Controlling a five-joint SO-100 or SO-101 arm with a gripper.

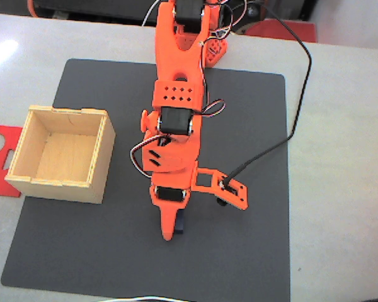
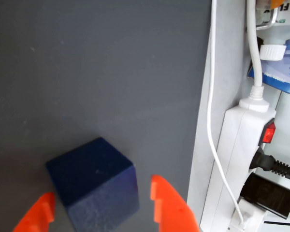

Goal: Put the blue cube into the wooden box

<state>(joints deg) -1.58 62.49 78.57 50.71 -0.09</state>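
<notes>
Orange 3D-printed arm [image 1: 176,119], black servo motors [image 1: 175,119] set between segments, perforated bracket with rows of round holes [image 1: 179,94], red, white and black wire loops [image 1: 142,148], black cable to wrist camera mount [image 1: 230,189], tapered orange end effector [image 2: 99,212] fingers [image 2: 166,203].

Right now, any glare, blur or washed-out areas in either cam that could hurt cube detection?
Fixed view: soft and low-contrast, glare patch on the table at upper left; the blue cube is a dark sliver beside the gripper, nearly merging with the mat. Wrist view: the cube is sharp and evenly lit between the orange fingers; the white power strip is bright, not clipped.
</notes>
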